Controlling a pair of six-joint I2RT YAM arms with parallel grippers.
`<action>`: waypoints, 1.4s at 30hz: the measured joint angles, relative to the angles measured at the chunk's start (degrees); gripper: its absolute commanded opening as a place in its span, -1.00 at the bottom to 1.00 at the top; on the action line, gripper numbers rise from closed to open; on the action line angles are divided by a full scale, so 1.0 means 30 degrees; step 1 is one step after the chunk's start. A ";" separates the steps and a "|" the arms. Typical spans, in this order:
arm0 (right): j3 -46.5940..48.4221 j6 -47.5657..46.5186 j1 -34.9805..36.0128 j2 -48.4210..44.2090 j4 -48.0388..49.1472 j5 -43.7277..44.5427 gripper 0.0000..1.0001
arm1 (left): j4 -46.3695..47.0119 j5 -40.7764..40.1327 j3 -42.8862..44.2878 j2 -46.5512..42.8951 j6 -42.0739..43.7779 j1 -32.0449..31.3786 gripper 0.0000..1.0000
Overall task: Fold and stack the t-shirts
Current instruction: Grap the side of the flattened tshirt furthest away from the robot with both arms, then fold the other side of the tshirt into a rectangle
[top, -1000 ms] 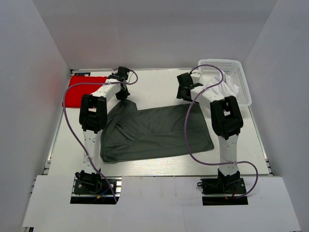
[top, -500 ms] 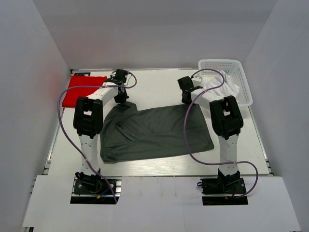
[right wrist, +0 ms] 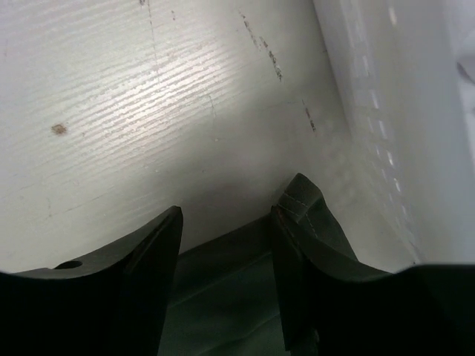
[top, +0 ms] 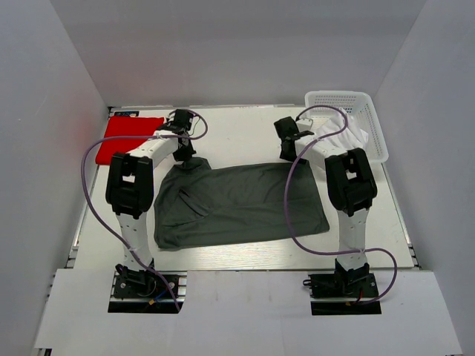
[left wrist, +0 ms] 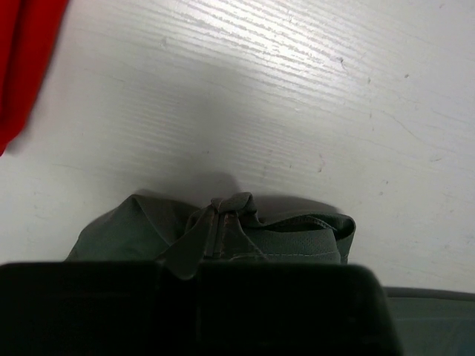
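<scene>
We are pinching the dark grey t-shirt (top: 237,204) with our left gripper (top: 186,153); in the left wrist view the gripper (left wrist: 197,265) is closing tight on a bunched fold of the cloth, with a seamed hem poking out just ahead of it; the rest of the shirt is spreading flat on the counter (top: 237,126) behind and to the right of this gripper. The red t-shirt (top: 130,137) is lying to the left of it, apart from it and from the grey shirt. Our right gripper (top: 289,152) is hovering low over the far right corner of the grey shirt; its jaws are standing apart (right wrist: 223,237), with grey cloth lying between them and the corner tip peeking just beyond the right jaw. The white t-shirt (top: 349,137) is resting to the right of this gripper, lying inside the basket (top: 375,119).
</scene>
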 measured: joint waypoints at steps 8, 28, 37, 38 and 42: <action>0.0918 -0.0415 0.0036 0.0211 -0.0991 0.0561 0.33 | 0.0299 0.0007 -0.0335 -0.0175 0.0000 0.0000 -1.00; -0.0401 -0.0044 0.0015 -0.0095 -0.0452 0.0146 -1.00 | 0.0576 0.0102 -0.1902 -0.2047 -0.0226 0.0000 -1.00; -0.4852 -0.0714 0.0393 -0.5093 0.0605 -0.0124 -1.00 | 0.0765 0.0627 -0.5960 -0.6353 -0.1348 0.0000 -1.00; -0.5355 -0.0743 0.0488 -0.5712 0.0794 -0.0109 -1.00 | 0.0772 0.0685 -0.6353 -0.6921 -0.1486 0.0000 -1.00; -0.7351 -0.0794 0.0940 -0.7905 0.1020 -0.0102 -1.00 | 0.0845 0.1122 -0.8524 -0.9522 -0.2127 0.0000 -1.00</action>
